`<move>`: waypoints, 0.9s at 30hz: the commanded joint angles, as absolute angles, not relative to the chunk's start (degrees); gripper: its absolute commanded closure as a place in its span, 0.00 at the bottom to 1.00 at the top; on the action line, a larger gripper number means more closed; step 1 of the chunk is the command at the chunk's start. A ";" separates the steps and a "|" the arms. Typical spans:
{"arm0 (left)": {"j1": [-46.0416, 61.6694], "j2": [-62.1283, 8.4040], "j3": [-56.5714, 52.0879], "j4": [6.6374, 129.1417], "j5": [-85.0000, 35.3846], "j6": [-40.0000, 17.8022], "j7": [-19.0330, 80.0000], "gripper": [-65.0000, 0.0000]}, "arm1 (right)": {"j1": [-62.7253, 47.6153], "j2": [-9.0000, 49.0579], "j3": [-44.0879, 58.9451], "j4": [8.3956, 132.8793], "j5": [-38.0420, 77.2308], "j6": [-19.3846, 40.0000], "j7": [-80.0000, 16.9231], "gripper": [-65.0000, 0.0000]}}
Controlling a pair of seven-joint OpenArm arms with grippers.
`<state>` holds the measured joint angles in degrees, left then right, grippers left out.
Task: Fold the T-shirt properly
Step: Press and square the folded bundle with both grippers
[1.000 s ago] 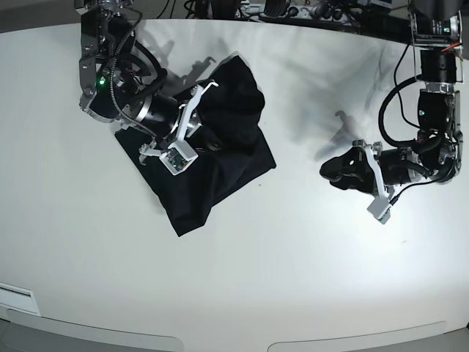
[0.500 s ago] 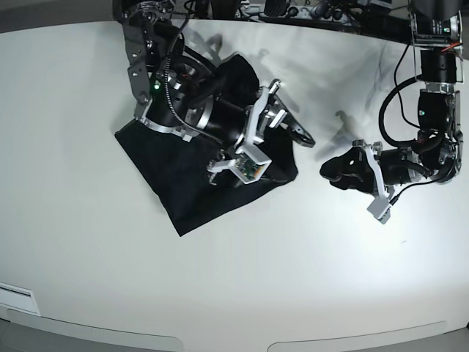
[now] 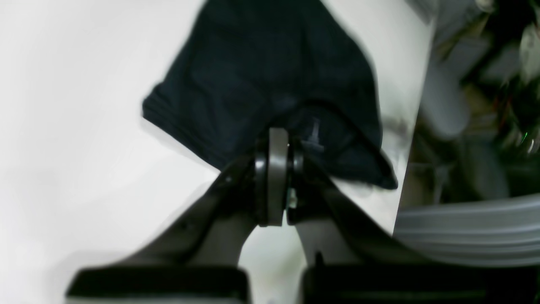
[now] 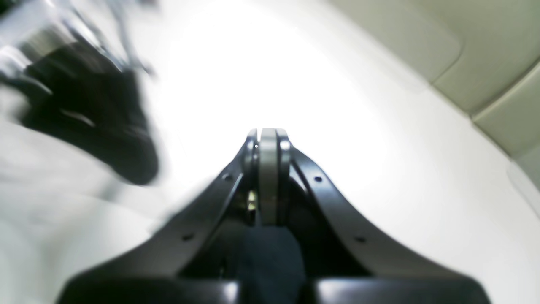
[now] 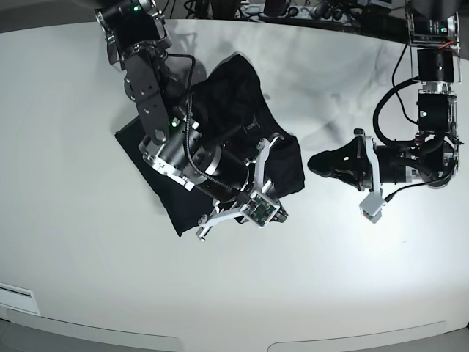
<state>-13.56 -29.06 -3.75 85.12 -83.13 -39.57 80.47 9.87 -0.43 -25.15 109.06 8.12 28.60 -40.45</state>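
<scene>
Claws point(image 3: 272, 137) point(image 4: 270, 135) both shut, 2 total, black T-shirt point(image 5: 245, 95) below right.

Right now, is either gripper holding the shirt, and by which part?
Nothing is held: the left gripper and right gripper are both shut with no cloth between their tips. The shirt lies on the table.

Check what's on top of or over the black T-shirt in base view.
Right arm and gripper overhang the T-shirt. Cloth directly beneath them is covered; contact can't be judged.
</scene>
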 commanded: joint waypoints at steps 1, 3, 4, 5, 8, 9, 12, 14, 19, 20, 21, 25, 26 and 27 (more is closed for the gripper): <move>-14.87 -29.21 -4.08 87.99 -85.00 -40.00 80.00 1.00 | 13.19 -0.08 -24.99 107.09 8.49 28.10 -38.39 1.00; -14.52 -27.77 -3.92 92.27 -85.00 -40.00 80.00 1.00 | 16.86 1.19 -24.99 100.47 8.60 28.14 -38.13 1.00; -13.87 -27.22 -3.46 94.72 -85.00 -40.00 80.00 1.00 | 18.65 1.74 -24.99 97.25 8.73 28.56 -38.11 1.00; -12.88 -26.70 -2.68 97.10 -85.00 -40.00 80.00 1.00 | 20.25 2.13 -24.99 94.30 8.93 29.10 -38.11 1.00; -8.82 -24.60 1.10 102.08 -85.00 -40.00 80.00 1.00 | 24.25 2.76 -24.99 86.70 8.95 30.24 -38.13 1.00; -7.70 -23.62 2.72 102.78 -84.23 -40.00 80.00 1.00 | 25.47 3.09 -24.99 84.62 8.93 30.37 -38.13 1.00; -5.48 -20.71 8.21 102.80 -77.73 -40.00 78.94 1.00 | 27.99 4.84 -24.99 79.70 9.67 30.92 -38.15 1.00; -4.14 -19.79 11.97 102.59 -71.96 -40.00 75.88 1.00 | 28.25 6.63 -24.99 77.84 10.96 32.10 -38.15 1.00; -2.61 -20.08 19.86 100.55 -52.80 -40.00 65.12 1.00 | 25.67 11.70 -24.99 76.77 15.53 33.54 -41.45 1.00; -2.66 -20.16 20.88 99.63 -49.08 -40.00 62.70 1.00 | 24.86 12.88 -24.99 76.84 17.06 33.61 -42.41 1.00; -2.74 -20.21 21.78 98.45 -45.78 -40.00 60.07 1.00 | 23.92 14.04 -24.99 76.86 18.87 33.78 -43.40 1.00; -4.67 -20.18 22.92 91.94 -37.01 -40.00 54.70 1.00 | 19.77 18.28 -24.97 77.03 25.04 35.22 -44.73 1.00; -5.74 -20.34 22.92 89.89 -36.07 -40.00 54.37 1.00 | 18.72 19.22 -24.97 77.36 25.89 35.46 -44.77 1.00; -6.94 -20.56 22.92 87.85 -35.53 -40.00 54.19 1.00 | 17.74 20.18 -24.97 78.06 26.57 35.46 -44.88 1.00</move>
<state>-6.15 -19.66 23.33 88.07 -41.63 -41.12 50.37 17.28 19.75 -24.93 77.69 27.05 34.59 -42.59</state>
